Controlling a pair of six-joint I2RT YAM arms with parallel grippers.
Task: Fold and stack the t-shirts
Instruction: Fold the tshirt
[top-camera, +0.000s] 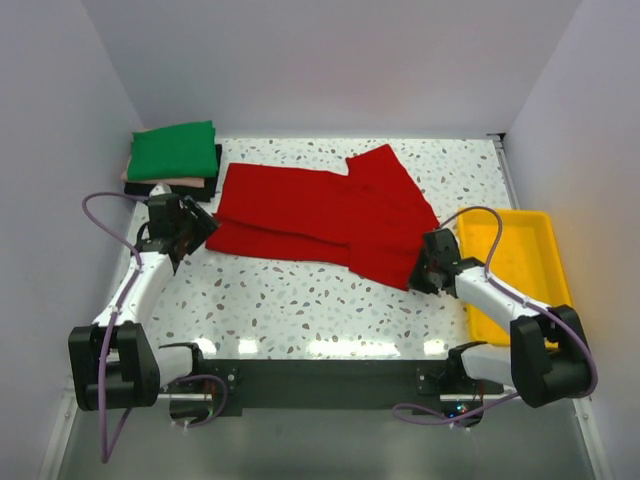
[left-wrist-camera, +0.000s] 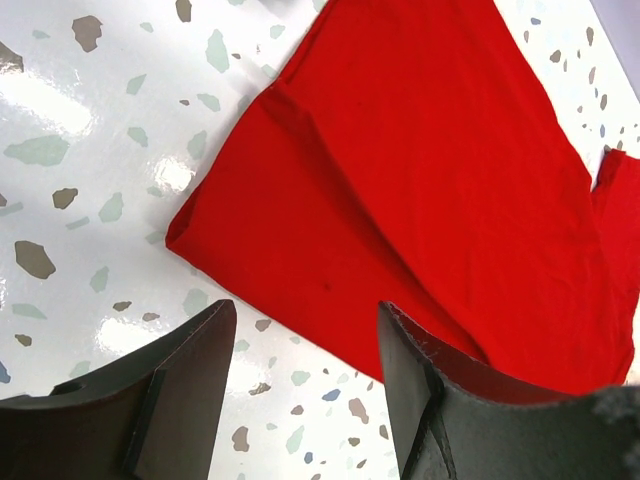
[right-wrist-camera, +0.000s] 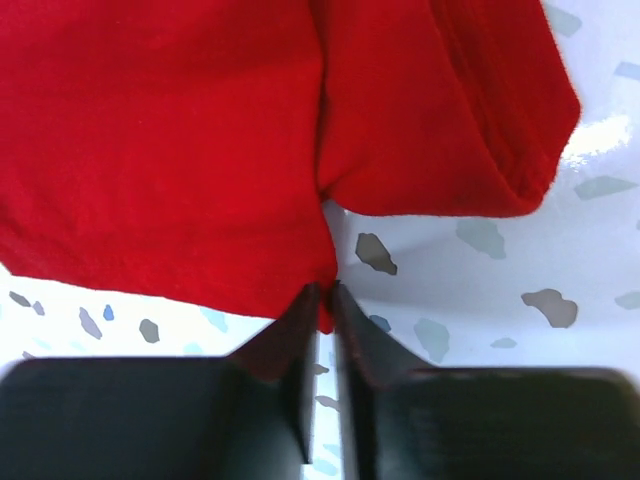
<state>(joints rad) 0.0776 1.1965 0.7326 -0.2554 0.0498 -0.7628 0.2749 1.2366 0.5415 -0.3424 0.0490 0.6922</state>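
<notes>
The red t-shirt (top-camera: 320, 210) lies spread across the middle of the table, partly folded lengthwise. My right gripper (top-camera: 428, 268) is shut on the shirt's near right corner; the right wrist view shows red cloth (right-wrist-camera: 200, 150) pinched between the fingertips (right-wrist-camera: 310, 305). My left gripper (top-camera: 192, 238) is open and empty just off the shirt's near left corner (left-wrist-camera: 185, 235); the left wrist view shows bare table between the fingers (left-wrist-camera: 200, 350). A stack of folded shirts sits at the back left: green (top-camera: 175, 150) on top, pale pink (top-camera: 165, 184) and black (top-camera: 216, 160) beneath.
A yellow plastic tray (top-camera: 515, 265) stands at the right edge of the speckled table (top-camera: 300, 300). White walls close in the left, back and right sides.
</notes>
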